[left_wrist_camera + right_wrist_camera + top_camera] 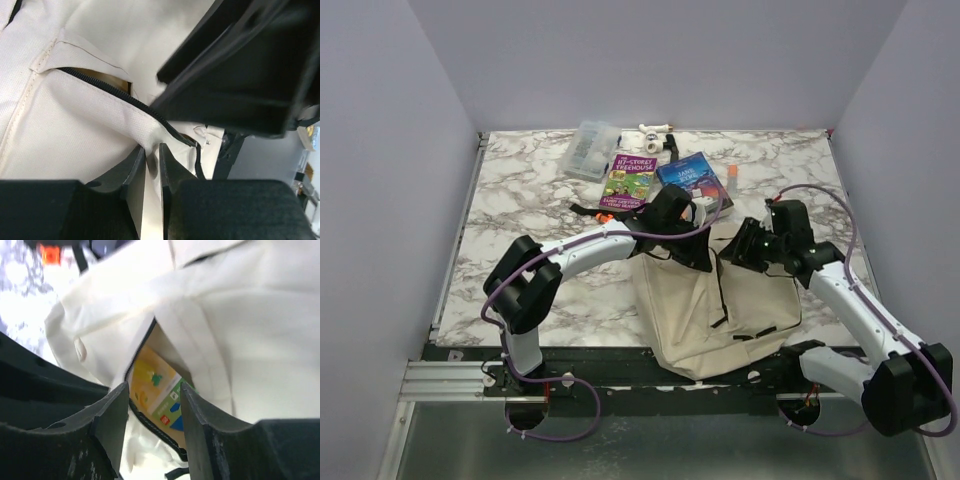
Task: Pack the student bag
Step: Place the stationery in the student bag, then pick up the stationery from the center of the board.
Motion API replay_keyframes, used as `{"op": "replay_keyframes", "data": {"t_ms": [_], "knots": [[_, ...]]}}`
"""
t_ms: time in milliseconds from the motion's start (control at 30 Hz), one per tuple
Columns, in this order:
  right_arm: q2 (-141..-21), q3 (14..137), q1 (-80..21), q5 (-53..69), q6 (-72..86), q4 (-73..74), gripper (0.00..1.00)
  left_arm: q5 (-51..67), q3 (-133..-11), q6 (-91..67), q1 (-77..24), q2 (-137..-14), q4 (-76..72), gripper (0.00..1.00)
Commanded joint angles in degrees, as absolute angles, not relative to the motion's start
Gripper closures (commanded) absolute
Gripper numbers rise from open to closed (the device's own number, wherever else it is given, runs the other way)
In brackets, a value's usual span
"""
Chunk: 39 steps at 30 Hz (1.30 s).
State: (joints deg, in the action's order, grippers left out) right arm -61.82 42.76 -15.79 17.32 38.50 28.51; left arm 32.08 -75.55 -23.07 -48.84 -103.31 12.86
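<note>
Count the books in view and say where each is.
3. A purple book and a blue book lie on the table beyond the student bag; a yellow-green book shows inside its opening. More may be hidden inside.

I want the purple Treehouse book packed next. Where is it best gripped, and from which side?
The purple book lies flat on the table, so only its edges offer a pinch. I would take the near half of its left edge, coming from above-left: the blue book crowds its right side and the clear box sits by its far-left corner.
</note>
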Motion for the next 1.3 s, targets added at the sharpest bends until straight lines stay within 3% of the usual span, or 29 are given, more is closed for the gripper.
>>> {"op": "replay_keyframes", "data": {"t_ms": [0,100,233,267,300,333,567,667,767,967,1267], "knots": [[-61.7,48.5,-15.9,1.2,34.8,37.0,0.50,32.9,-76.0,-23.7,-49.2,-102.1,12.1,0.63],[-61.0,49.1,-15.9,0.3,35.4,33.9,0.49,31.8,-75.5,-23.6,-49.1,-99.8,13.4,0.49],[-63.2,53.0,-15.9,-4.0,34.4,33.5,0.38,30.9,-75.2,-22.9,-48.8,-94.1,17.0,0.37],[-64.2,53.8,-15.9,-4.4,34.0,32.9,0.35,30.7,-75.1,-22.3,-48.5,-92.6,17.9,0.19],[-65.0,54.4,-15.9,-4.5,33.3,31.4,0.32,30.3,-75.3,-21.5,-48.1,-90.8,19.4,0.07],[-66.3,55.0,-15.9,-5.3,32.9,30.2,0.28,29.6,-76.0,-21.0,-47.7,-89.4,21.8,0.02],[-80.3,64.4,-15.4,-10.4,30.8,23.7,0.26,24.1,-84.8,-16.0,-43.0,-78.4,38.7,0.02],[-88.7,71.6,-14.3,-12.8,28.7,22.7,0.28,16.3,-90.0,-9.7,-41.7,-75.4,45.5,0.02],[-97.6,78.9,-12.5,-13.8,27.8,22.1,0.45,5.2,-86.6,-7.1,-40.9,-72.0,43.8,0.02],[-114.6,94.6,-10.7,-13.1,25.3,23.2,0.46,8.9,-75.2,-7.9,-38.9,-67.2,35.3,0.02],[-135.1,115.4,-10.2,-14.8,23.0,27.1,0.43,9.9,-74.2,-8.5,-38.9,-70.2,35.5,0.02]]}}
